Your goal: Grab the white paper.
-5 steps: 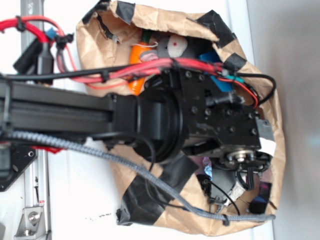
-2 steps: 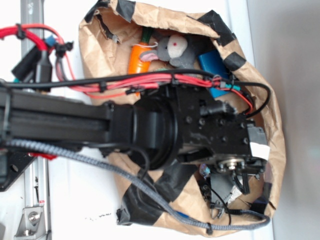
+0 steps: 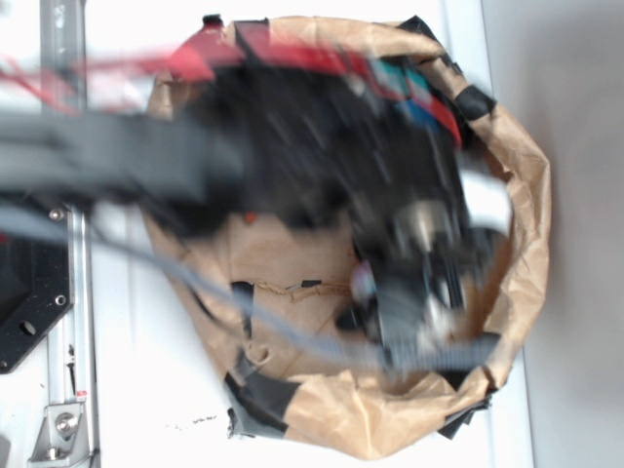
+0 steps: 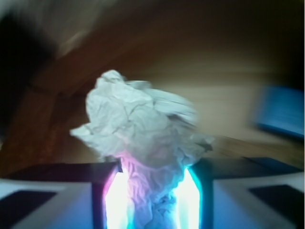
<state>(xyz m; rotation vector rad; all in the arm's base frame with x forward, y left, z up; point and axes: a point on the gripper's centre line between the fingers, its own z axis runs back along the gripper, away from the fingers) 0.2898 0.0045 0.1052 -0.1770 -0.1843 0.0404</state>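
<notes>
White paper, just one wad: crumpled, wrinkly, lumpy. Its long axis runs upright in the wrist view, tapering down between the two fingers, which are pinched on its lower end. One brown bag sits behind; one blurry blue thing far right.

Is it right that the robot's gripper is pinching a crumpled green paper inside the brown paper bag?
Not quite. The wrist view shows the crumpled paper is white, not green. The gripper does pinch it between its fingers, and the exterior view shows the arm inside the brown paper bag.
</notes>
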